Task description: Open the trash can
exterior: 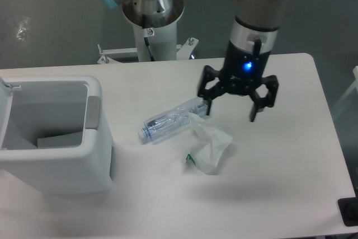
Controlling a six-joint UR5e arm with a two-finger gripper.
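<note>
The trash can [53, 138] sits at the left edge of the frame on the white tabletop [279, 183], and its left side is cut off by the frame border. Its lid [5, 113] is swung up and only a narrow white strip of it shows at the far left. The grey interior is exposed, and a pale flat piece [59, 140] lies at the bottom; what it is cannot be made out. A grey push tab [93, 113] sits on the can's right rim.

Near the middle of the frame, a clear plastic bottle [168, 122] lies on its side, its right end partly covered by a crumpled white plastic bag [210, 146]. A small green mark [189, 159] shows at the bag's lower left edge; too small to identify.

The tool [230, 111] hangs above the tabletop in the upper middle right of the frame, fingers spread wide and holding nothing, with a blue light on its body. Its left fingertip appears just beside the bottle's covered end; contact cannot be judged. The arm's upper part is cut off by the top edge. The arm's pedestal [151, 32] stands behind the tabletop.
</note>
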